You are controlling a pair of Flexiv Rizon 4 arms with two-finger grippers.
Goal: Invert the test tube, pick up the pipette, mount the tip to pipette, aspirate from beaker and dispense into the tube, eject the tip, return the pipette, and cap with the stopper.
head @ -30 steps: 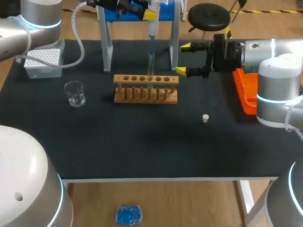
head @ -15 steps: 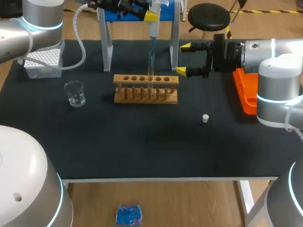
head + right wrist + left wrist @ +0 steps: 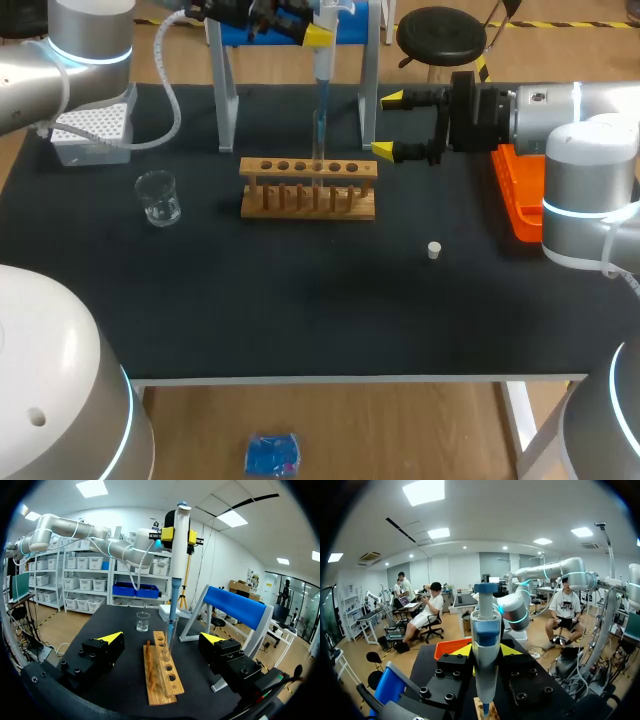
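- In the head view, the left end effector (image 3: pixel 320 32) and the top of the pipette (image 3: pixel 323 70) are cut off by the edge.
- In the left wrist view, the pipette body hides most of the yellow fingertips (image 3: pixel 461 651), and its lower end runs out of the picture.
- The liquid level in the test tube (image 3: pixel 165 655) is too faint to tell.
- The orange tray (image 3: pixel 510 190) lies partly behind the right arm (image 3: pixel 585 170).

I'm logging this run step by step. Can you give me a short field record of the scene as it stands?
left gripper: shut on the pipette, above the rack
test tube: upright in the rack, pipette's tip in its mouth
right gripper: open, empty, beside the rack's end
beaker: on the table, apart from the rack
stopper: on the table, not yet on the tube
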